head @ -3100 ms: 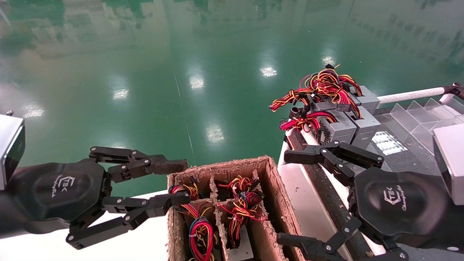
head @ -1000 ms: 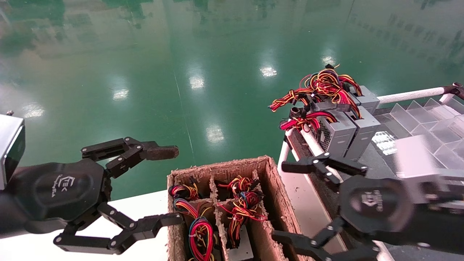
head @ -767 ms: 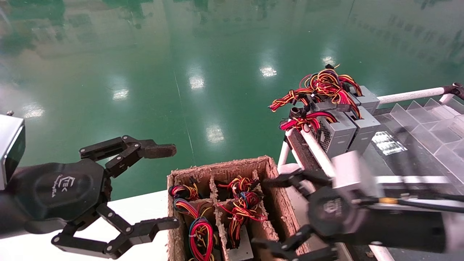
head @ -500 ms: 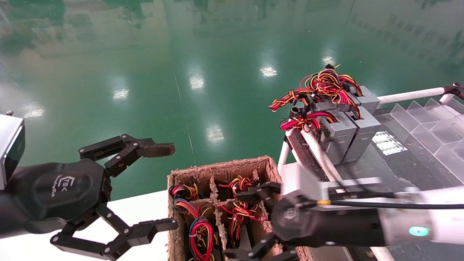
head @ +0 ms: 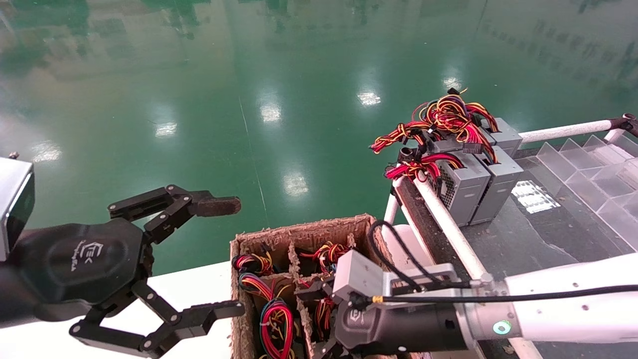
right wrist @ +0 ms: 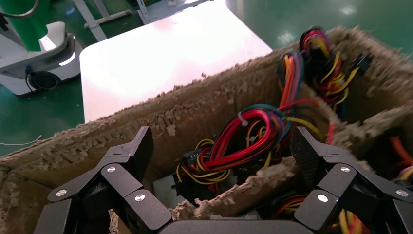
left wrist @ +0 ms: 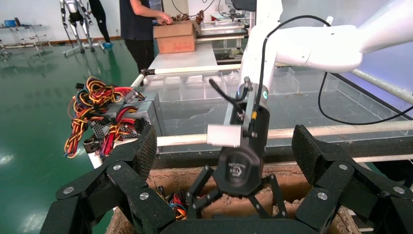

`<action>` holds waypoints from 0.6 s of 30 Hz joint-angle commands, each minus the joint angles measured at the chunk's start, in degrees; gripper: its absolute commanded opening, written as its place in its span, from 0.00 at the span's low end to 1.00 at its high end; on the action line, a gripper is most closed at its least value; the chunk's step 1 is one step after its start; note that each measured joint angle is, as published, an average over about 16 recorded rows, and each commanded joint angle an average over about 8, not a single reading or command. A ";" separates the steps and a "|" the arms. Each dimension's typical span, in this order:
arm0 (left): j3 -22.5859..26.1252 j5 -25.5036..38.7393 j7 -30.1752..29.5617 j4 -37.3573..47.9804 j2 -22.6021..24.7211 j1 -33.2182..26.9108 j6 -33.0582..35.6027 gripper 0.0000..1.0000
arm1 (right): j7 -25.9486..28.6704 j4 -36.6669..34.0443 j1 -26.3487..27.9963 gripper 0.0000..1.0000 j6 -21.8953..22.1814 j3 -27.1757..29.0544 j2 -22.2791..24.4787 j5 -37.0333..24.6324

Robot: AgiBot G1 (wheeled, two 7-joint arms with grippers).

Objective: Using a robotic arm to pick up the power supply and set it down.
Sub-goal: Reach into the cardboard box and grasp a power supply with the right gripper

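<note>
A brown cardboard box [head: 304, 227] with dividers holds several power supplies under looped wires. My right gripper [head: 319, 321] points down into it, open, its fingers [right wrist: 139, 153] straddling a cardboard divider [right wrist: 248, 187]. Between them lies the power supply [right wrist: 163, 187], a silver box under a red, yellow, blue and green wire loop [right wrist: 246, 134]; that loop [head: 275, 319] shows left of the gripper in the head view. Nothing is gripped. My left gripper [head: 219, 258] hovers open left of the box. In the left wrist view, the right gripper [left wrist: 236, 214] hangs over the box rim [left wrist: 302, 175].
Alike grey boxes [head: 473, 179] with red-yellow wires stand on the dark belt at the right, beside a white rail [head: 443, 217] and clear plastic dividers [head: 588, 159]. The box sits on a white table [head: 199, 284]. Green floor lies beyond. A person [left wrist: 139, 29] works far behind.
My right arm swung left from beside the belt to over the cardboard box and its gripper turned down into a compartment. My left gripper spread wider and stayed in place.
</note>
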 commanded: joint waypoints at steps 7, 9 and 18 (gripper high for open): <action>0.00 0.00 0.00 0.00 0.00 0.00 0.00 1.00 | 0.19 -0.85 -1.13 0.00 1.80 -0.95 -1.82 -1.47; 0.00 0.00 0.00 0.00 0.00 0.00 0.00 1.00 | -0.12 -1.07 -1.32 0.00 2.54 -1.08 -2.32 -1.97; 0.00 0.00 0.00 0.00 0.00 0.00 0.00 1.00 | -0.83 -2.54 -1.11 0.00 5.21 -1.86 -4.59 -4.50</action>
